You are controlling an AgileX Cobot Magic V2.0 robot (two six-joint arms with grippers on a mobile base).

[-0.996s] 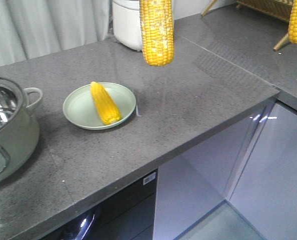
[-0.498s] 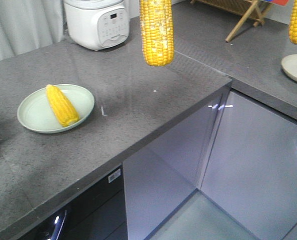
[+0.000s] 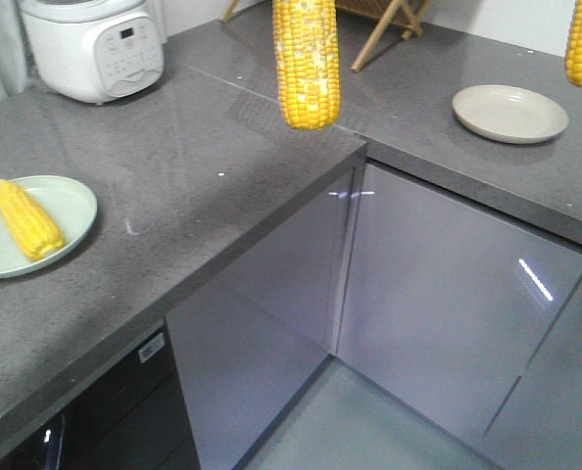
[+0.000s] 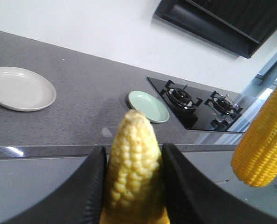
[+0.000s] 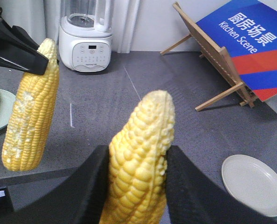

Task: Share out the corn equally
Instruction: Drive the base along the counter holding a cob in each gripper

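You had a grey speckled stone countertop (image 3: 232,166) turning a corner above glossy grey cabinet doors (image 3: 438,294). A white blender (image 5: 85,39) stood at the back and a black gas hob (image 4: 199,105) sat farther along.

Your left gripper (image 4: 133,151) was clamped on the patchy cob (image 3: 307,59), yellow with whitish blotches, which hung blunt end down over the counter's corner. Your right gripper (image 5: 135,151) was clamped on the plain yellow cob (image 5: 138,163), also in the air. A third cob (image 3: 24,217) lay on the pale green plate (image 3: 71,206), well apart from the beige plate (image 3: 509,113).

The easel sign (image 5: 250,42) read "Kitchen Scene" beneath Chinese characters.
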